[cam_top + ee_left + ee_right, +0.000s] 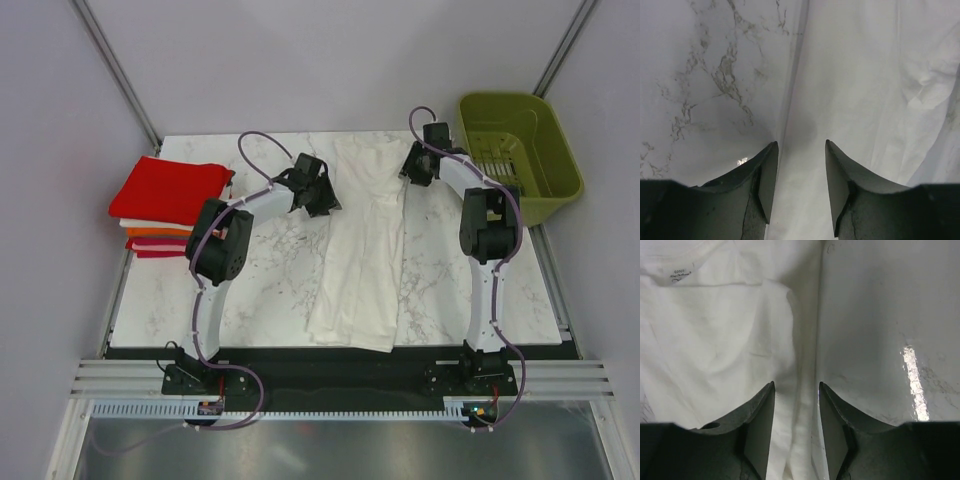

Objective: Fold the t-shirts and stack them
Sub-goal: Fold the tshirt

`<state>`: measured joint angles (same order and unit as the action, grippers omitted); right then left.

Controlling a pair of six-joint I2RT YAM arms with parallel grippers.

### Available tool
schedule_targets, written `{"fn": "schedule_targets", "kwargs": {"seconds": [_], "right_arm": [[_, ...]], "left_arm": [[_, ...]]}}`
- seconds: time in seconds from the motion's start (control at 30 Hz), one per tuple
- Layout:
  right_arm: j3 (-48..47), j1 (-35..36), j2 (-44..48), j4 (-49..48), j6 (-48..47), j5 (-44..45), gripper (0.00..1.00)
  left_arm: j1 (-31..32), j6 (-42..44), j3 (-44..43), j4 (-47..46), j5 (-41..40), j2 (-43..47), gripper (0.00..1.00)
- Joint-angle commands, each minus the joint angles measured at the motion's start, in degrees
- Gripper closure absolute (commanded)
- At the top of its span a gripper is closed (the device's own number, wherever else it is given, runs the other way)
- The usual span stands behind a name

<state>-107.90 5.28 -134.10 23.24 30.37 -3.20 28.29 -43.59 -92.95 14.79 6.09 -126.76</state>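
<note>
White shirt (360,250) lies as long strip mid-table, far edge to near; we see left gripper (801,147), right gripper (796,387) released, straddling side hems, we judge for next fold; stack (165,200) at far-left corner.

Inspection found both arms of matching build. The left arm (204,315) and the right arm (486,300) each consisted of slim white link sections joined by bulky black joint housings. A thin purple-grey cable (241,155) ran along each arm, standing off in loops near the wrist and at the foot. Each arm rose from a black base (190,378). The left gripper (801,145) and the right gripper (796,385) carried matte dark fingers (765,172). These were broad at the root, tapered to blunt tips and had flat inner faces.
</note>
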Motion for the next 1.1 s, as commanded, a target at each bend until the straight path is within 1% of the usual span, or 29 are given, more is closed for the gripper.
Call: {"fn": "schedule_targets", "kwargs": {"seconds": [0.0,0.07,0.1,0.13,0.17,0.2,0.23,0.27,0.37,0.5,0.63,0.67,0.73,0.77,0.8,0.83,0.87,0.93,0.97,1.07], "right_arm": [[-2.4,-0.2,-1.7,-2.4,1.6,-0.1,0.53],[-3.2,-0.1,-3.0,-2.8,1.7,-0.3,0.57],[-4.2,-0.2,-3.6,-2.8,1.6,-0.6,0.66],[-4.8,-0.2,-4.8,-2.9,1.6,-0.6,0.70],[-6.1,-0.2,-5.5,-3.0,1.7,-1.1,0.74],[-6.7,-0.2,-6.2,-3.2,1.7,-1.5,0.86],[-7.2,-0.1,-7.4,-3.5,1.8,-1.8,0.90],[-7.6,-0.1,-7.9,-4.4,2.7,-2.3,0.92],[-7.9,0.0,-9.4,-6.6,4.1,-3.8,0.94],[-8.6,0.7,-10.7,-9.7,5.7,-4.4,0.96],[-11.5,1.2,-13.5,-11.6,6.8,-5.5,0.96],[-12.5,1.3,-14.2,-12.2,6.7,-5.9,0.94],[-17.0,1.5,-16.7,-11.9,6.6,-8.5,0.69],[-18.3,1.5,-17.0,-11.2,6.3,-8.9,0.62],[-18.9,1.5,-16.7,-11.0,5.9,-9.1,0.56],[-18.1,1.5,-14.9,-11.1,5.6,-9.1,0.53],[-15.4,1.6,-13.7,-12.1,4.6,-9.2,0.46],[-11.9,1.7,-8.8,-13.3,3.1,-9.5,0.40],[-8.5,1.6,-7.2,-14.2,1.9,-10.0,0.39],[-3.5,1.7,-1.1,-14.8,0.6,-12.0,0.39]], "left_arm": [[-0.5,-0.6,-2.7,-0.2,0.3,-2.0,0.52],[-0.9,-1.1,-3.1,-0.2,0.4,-3.2,0.57],[-1.0,-1.3,-3.3,-0.2,0.6,-3.6,0.59],[-1.5,-1.5,-3.4,-0.2,0.4,-3.8,0.62],[-1.7,-1.8,-3.6,-0.2,0.2,-4.5,0.68],[-1.9,-2.1,-3.6,-0.3,-0.2,-4.6,0.72],[-2.5,-2.3,-3.8,-0.4,-0.3,-5.0,0.78],[-2.8,-2.5,-4.3,-0.3,-0.4,-5.2,0.88],[-4.2,-2.6,-5.7,-0.3,0.2,-6.6,0.98],[-6.3,-2.7,-6.5,-0.4,0.6,-7.7,0.98],[-8.7,-2.4,-7.4,-0.5,1.9,-8.5,0.98],[-8.9,-2.1,-7.7,-0.5,2.5,-8.7,0.98],[-8.7,-1.6,-7.9,-0.6,4.8,-8.8,0.92],[-8.4,-1.5,-7.2,-1.0,5.2,-8.1,0.88],[-8.3,-1.2,-6.6,-1.1,4.8,-7.6,0.85],[-8.1,-1.1,-5.8,-1.2,4.4,-6.9,0.82],[-8.1,-0.6,-3.8,-2.2,4.0,-4.9,0.78],[-8.1,-0.2,-1.5,-3.1,3.0,-2.6,0.71],[-8.0,0.6,0.0,-3.4,2.6,-1.6,0.65],[-8.1,2.5,1.9,-3.4,1.2,2.6,0.54]]}}
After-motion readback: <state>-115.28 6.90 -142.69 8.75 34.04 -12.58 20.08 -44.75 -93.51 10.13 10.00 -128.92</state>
